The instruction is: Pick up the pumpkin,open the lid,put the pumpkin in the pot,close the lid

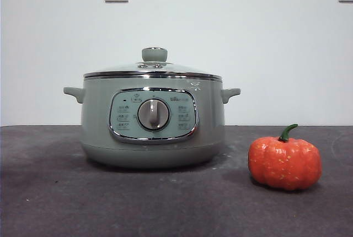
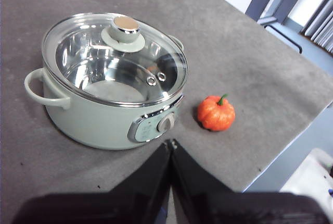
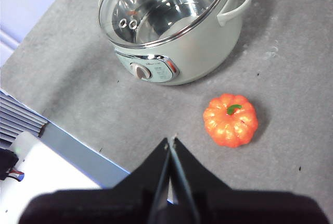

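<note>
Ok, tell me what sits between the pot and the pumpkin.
Nothing: only bare grey table separates the pot from the pumpkin. The front view shows the gap, and both wrist views confirm it.

The lid point(image 1: 152, 69) sits on the pot point(image 1: 152, 121); the pumpkin point(image 1: 284, 162) stands right, seemingly nearer.

The right tool point(image 3: 170, 141), jaws closed, is held high and back from the pumpkin point(image 3: 230, 120) and the lidded pot point(image 3: 177, 52), out of the front view.
</note>
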Motion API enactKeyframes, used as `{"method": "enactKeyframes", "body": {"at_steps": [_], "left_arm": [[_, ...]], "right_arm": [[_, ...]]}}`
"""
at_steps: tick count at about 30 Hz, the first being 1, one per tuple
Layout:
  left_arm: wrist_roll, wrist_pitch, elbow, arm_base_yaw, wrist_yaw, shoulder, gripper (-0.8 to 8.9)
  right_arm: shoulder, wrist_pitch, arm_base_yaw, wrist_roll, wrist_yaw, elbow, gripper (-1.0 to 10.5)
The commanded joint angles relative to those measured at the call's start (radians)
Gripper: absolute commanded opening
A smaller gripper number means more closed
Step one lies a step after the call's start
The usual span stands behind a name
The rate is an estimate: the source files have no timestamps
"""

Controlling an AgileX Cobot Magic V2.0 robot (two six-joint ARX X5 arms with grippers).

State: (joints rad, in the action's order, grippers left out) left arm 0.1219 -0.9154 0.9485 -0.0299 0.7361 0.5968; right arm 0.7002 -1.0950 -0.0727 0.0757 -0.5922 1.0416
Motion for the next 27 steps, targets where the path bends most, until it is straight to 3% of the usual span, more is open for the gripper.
{"method": "enactKeyframes", "body": {"at_steps": [1,2,4,6,8,9,20,27], "left_arm": [[0.032,0.005,0.004,-0.002,-0.001,-0.001,0.02],[0.032,0.005,0.004,-0.002,-0.001,-0.001,0.15],[0.032,0.005,0.004,-0.002,-0.002,0.000,2.01],[0.032,0.005,0.004,-0.002,-0.003,0.002,5.37],[0.030,0.007,0.004,-0.002,-0.003,0.003,7.12],[0.028,0.008,0.004,-0.002,-0.002,0.003,7.31],[0.028,0.007,0.004,-0.002,-0.002,0.002,7.29],[0.028,0.008,0.004,-0.002,-0.002,0.003,7.28]], "right_arm": [[0.000,0.012,-0.003,0.026,-0.003,0.003,0.1],[0.000,0.013,-0.003,0.024,-0.003,0.003,0.1],[0.000,0.017,-0.003,0.023,-0.003,0.003,1.3],[0.000,0.017,-0.003,0.019,-0.003,0.003,4.1],[0.000,0.017,-0.003,0.014,-0.003,0.003,6.4],[0.001,0.018,-0.003,0.005,-0.003,0.003,6.9],[0.054,0.018,-0.021,0.001,0.004,0.003,6.9],[0.196,0.034,-0.151,0.005,0.159,0.003,6.9]]}}
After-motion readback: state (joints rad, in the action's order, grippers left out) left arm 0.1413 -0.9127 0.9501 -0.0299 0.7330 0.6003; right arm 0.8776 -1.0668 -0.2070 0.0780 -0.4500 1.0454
